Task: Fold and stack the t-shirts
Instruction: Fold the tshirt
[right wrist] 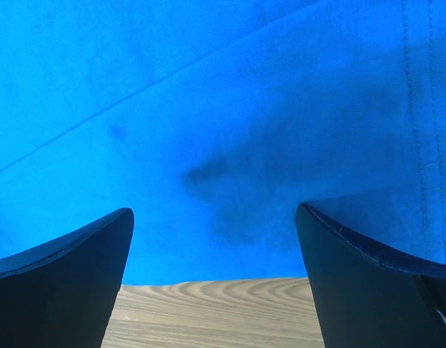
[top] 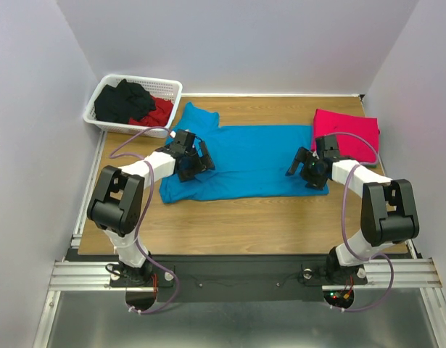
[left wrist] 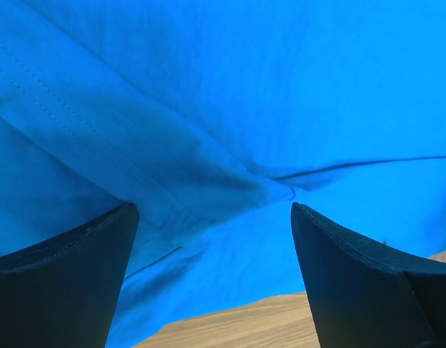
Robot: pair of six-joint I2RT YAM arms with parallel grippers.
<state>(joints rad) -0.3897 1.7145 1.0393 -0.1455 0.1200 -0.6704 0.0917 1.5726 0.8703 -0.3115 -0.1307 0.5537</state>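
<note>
Jaws spread wide on both, we see: left gripper (top: 199, 161) at 9 o'clock on blue tee (top: 252, 156), right gripper (top: 299, 165) at 3, pink-red tee (top: 347, 130) approx 1.

We found the turquoise t-shirt (top: 244, 159) spread flat mid-counter (top: 244, 217), long axis left to right, one sleeve angled to the far left, lightly creased. The pinkish-red t-shirt (top: 349, 129) lay folded at the far right, just beside it.

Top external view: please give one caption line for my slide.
Left pincer and right pincer, both open, at the ends of a spread blue shirt; folded red shirt far right, basket far left.
</note>
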